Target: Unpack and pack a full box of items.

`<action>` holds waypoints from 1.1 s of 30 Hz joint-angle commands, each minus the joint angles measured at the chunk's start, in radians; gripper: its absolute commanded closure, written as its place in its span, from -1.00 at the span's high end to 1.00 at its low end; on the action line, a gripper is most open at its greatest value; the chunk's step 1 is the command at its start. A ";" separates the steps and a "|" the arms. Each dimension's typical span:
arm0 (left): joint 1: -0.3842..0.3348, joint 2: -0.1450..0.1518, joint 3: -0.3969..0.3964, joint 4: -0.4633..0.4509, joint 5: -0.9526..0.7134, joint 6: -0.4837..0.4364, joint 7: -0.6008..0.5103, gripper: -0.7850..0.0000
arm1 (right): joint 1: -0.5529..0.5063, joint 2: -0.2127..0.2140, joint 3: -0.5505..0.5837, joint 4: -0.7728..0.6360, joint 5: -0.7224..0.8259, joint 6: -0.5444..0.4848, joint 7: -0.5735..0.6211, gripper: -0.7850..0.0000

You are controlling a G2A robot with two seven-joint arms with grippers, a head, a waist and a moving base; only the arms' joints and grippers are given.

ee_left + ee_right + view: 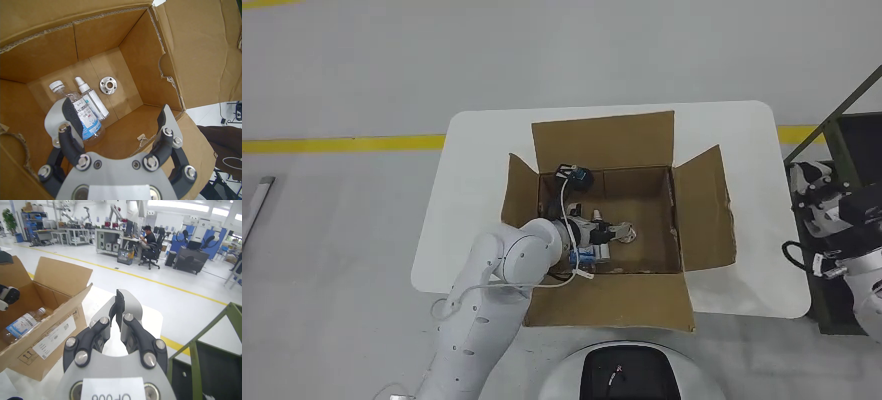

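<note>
My left fingers hang spread wide apart inside the open brown cardboard box, holding nothing, above its floor. A clear plastic bottle with a white screw cap and a blue-and-white label lies on its side on that floor. Its middle is partly hidden behind one of the two fingers and its cap points toward the far wall. Just beside it lies a slim white spray bottle, parallel and close enough that I cannot tell whether they touch. A round silver metal flange with a centre bore and small bolt holes rests flat near the spray bottle's nozzle end, apart from both bottles and off the line between my fingers. The box stands with all four flaps folded outward on the rounded white worktop. My right fingers are pressed together on nothing, outside the box beside one flap, over the worktop's edge near a green metal frame
</note>
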 commanded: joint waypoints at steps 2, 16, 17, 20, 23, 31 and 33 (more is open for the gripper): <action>0.000 0.000 0.000 0.000 0.000 0.000 0.000 1.00 | 0.021 -0.006 -0.049 -0.015 -0.046 0.130 0.100 -1.00; 0.011 -0.003 0.011 0.018 -0.007 0.028 0.037 1.00 | 0.033 -0.013 -0.082 -0.024 -0.056 0.210 0.133 -1.00; 0.004 -0.005 0.022 0.031 0.003 0.039 0.039 1.00 | 0.033 -0.013 -0.082 -0.024 -0.056 0.210 0.133 -1.00; -0.032 -0.012 0.069 0.086 0.057 0.076 0.010 1.00 | 0.033 -0.013 -0.082 -0.024 -0.056 0.210 0.133 -1.00; -0.069 -0.020 0.109 0.148 0.090 0.106 -0.023 1.00 | 0.029 -0.015 -0.083 -0.026 -0.043 0.196 0.130 -1.00; -0.163 -0.040 0.194 0.285 0.203 0.140 -0.104 1.00 | 0.024 -0.019 -0.085 -0.046 -0.028 0.168 0.145 -1.00; -0.179 -0.045 0.211 0.310 0.224 0.149 -0.129 1.00 | 0.026 -0.020 -0.087 -0.050 -0.019 0.161 0.152 -1.00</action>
